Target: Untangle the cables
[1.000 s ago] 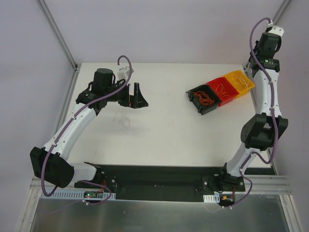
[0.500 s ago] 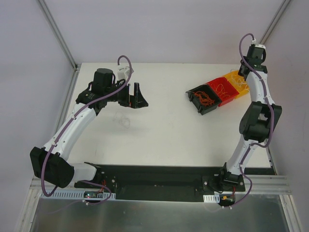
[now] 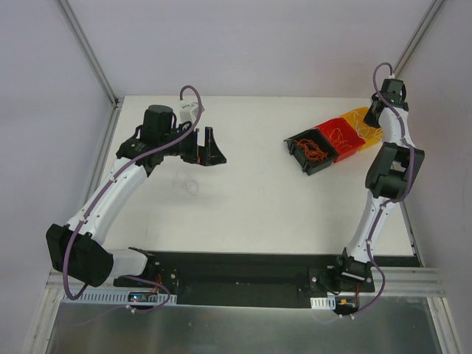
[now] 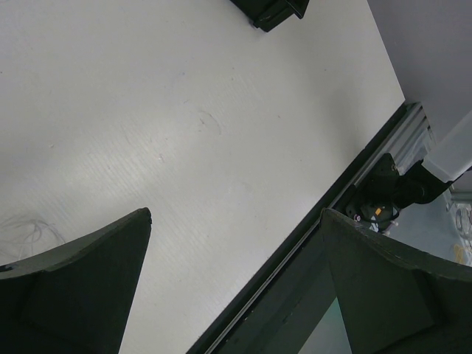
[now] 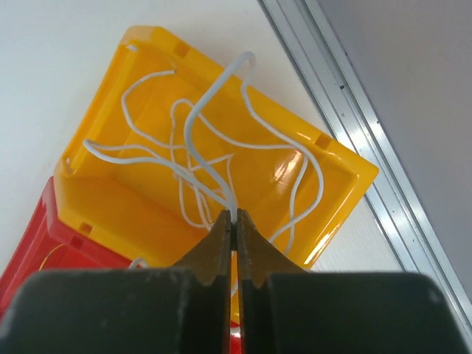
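White cable: a thin strand that rises in a loop from the yellow bin at the centre of the right wrist view. Its lower end runs down into the seam between the fingertips.
Other white strands: loose curls on the floor of the yellow bin, and one drapes over the near rim.
Right gripper: closed, with its tips pressed together on the white cable above the near wall of the yellow bin. In the top view it is at the upper right of the frame.
Yellowish cables: a small curly tangle inside the red bin, which touches the yellow bin on its left.
Orange cables: a tangle inside the black bin, the leftmost of the three bins in the row.
Clear strands: a faint curl on the bare table at centre left. They are probably thin wire, but too pale to be sure.
Left gripper: jaws wide apart and holding nothing. It hangs over the table at the upper left of the top view, and the clear strands lie just below it in that frame.
Rail: a metal strip along the table edge, running diagonally across the right of the right wrist view.
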### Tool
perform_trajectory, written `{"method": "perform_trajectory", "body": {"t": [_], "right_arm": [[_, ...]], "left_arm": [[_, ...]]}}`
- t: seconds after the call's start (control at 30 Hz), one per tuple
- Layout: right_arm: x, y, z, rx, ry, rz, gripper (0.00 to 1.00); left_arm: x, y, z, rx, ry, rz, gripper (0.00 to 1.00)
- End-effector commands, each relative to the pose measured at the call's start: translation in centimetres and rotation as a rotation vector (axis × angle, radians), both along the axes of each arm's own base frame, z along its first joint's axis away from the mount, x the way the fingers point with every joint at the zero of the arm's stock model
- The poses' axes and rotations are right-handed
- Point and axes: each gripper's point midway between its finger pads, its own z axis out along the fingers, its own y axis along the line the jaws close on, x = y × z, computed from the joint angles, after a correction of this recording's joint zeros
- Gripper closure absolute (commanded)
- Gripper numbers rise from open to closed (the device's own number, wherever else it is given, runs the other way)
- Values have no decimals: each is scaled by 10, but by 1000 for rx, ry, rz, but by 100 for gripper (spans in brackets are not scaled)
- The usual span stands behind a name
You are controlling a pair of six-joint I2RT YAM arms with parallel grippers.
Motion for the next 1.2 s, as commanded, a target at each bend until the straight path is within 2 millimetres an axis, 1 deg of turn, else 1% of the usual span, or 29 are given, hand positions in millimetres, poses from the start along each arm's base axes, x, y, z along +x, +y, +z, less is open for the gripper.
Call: {"method": "perform_trajectory", "body": {"t": [0.0, 0.07, 0.1, 0.23, 0.37, 0.43, 0.47, 0.53, 0.63, 0.67, 0.7, 0.73, 0.8, 0.87, 0.93, 0.97, 1.03, 1.07, 1.17], "right_arm": [[3, -9, 0, 68, 1, -55, 100], [3, -10, -9, 80, 35, -65, 100], [3, -8, -17, 96, 54, -66, 100], [3, -5, -32, 120, 80, -65, 100], [6, -3, -30, 136, 69, -78, 100], [8, -5, -20, 129, 53, -77, 98], [8, -4, -14, 131, 56, -73, 94], [11, -2, 8, 136, 21, -64, 81], [12, 0, 47, 135, -52, -70, 68], [9, 0, 63, 133, -78, -80, 64], [7, 1, 74, 137, -94, -85, 60], [5, 4, 84, 145, -111, -83, 52], [-1, 9, 100, 157, -127, -73, 43], [-13, 9, 112, 147, -120, -84, 42], [-29, 14, 121, 159, -108, -90, 41], [-36, 20, 124, 168, -104, -89, 40], [-52, 39, 126, 178, -104, -66, 39], [-60, 48, 135, 172, -130, -57, 38], [-85, 97, 139, 188, -188, 17, 36]], "left_arm": [[0, -2, 13, -30, -51, -20, 3], [0, -2, 13, -31, -50, -19, 3], [0, -2, 13, -32, -50, -21, 3], [-1, -3, 13, -32, -50, -22, 3], [0, -3, 11, -31, -45, -22, 3], [0, -3, 12, -34, -45, -24, 3], [-1, -3, 13, -36, -45, -26, 3], [-1, -3, 13, -36, -48, -23, 3], [0, -3, 12, -35, -48, -24, 3], [0, -3, 12, -35, -48, -24, 3], [0, -3, 11, -33, -48, -25, 3], [0, -3, 12, -32, -51, -23, 3], [2, -2, 9, -25, -50, -18, 3], [3, -1, 7, -16, -50, -10, 3], [5, 0, 5, -8, -53, -4, 3], [7, 1, 2, 2, -50, 4, 2], [11, 3, -2, 19, -52, 20, 2], [12, 4, -6, 29, -48, 23, 3], [20, 10, -17, 72, -38, 62, 2]]}}
